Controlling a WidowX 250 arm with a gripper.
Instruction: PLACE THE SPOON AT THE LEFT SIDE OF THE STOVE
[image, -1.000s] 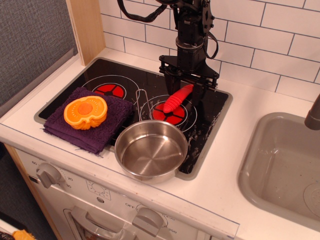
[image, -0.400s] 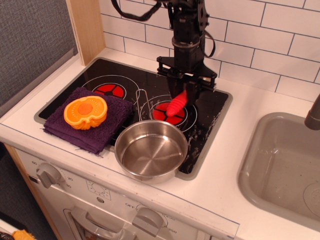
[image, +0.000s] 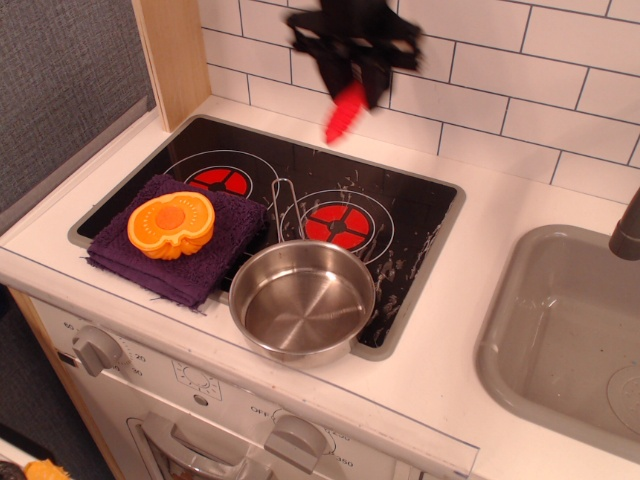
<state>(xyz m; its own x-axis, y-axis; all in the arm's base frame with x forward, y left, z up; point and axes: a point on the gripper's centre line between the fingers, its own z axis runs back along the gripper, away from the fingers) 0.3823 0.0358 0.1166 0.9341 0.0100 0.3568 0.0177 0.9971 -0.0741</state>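
My gripper (image: 352, 70) is high above the back of the stove (image: 270, 215), blurred by motion, and shut on the spoon (image: 344, 112). The spoon's red ribbed handle hangs down from the jaws, tilted, in front of the white tiles. Its metal bowl is hidden in the gripper. The stove is a black glossy cooktop with two red burner circles and a grey rim.
A steel pot (image: 302, 300) stands at the stove's front right. A purple cloth (image: 175, 250) with an orange toy (image: 171, 223) lies on the stove's front left. A grey sink (image: 570, 330) is at the right. A wooden post (image: 175, 50) stands at the back left.
The gripper closed on the spoon over the right burner, then lifted it well up and slightly left. The right burner is now uncovered.
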